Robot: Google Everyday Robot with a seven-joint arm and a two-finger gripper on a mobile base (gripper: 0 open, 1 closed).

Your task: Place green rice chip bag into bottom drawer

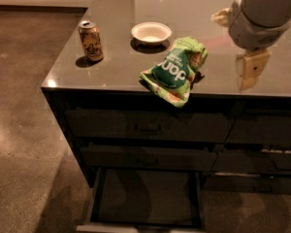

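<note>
The gripper (251, 72) hangs below the robot's pale rounded arm (262, 13), over the dark counter (111, 67) near its front edge; it is spread wide open, and it holds nothing visible. Near it, toward the frame's left, the green rice chip bag (177, 69) lies crumpled on the counter, its lower end drooping past the front edge. Beyond the bag sit a white bowl (151, 32) and, farthest from the gripper, a gold drink can (90, 40). Well below the gripper and to the frame's left, the bottom drawer (140, 227) stands pulled open
</note>
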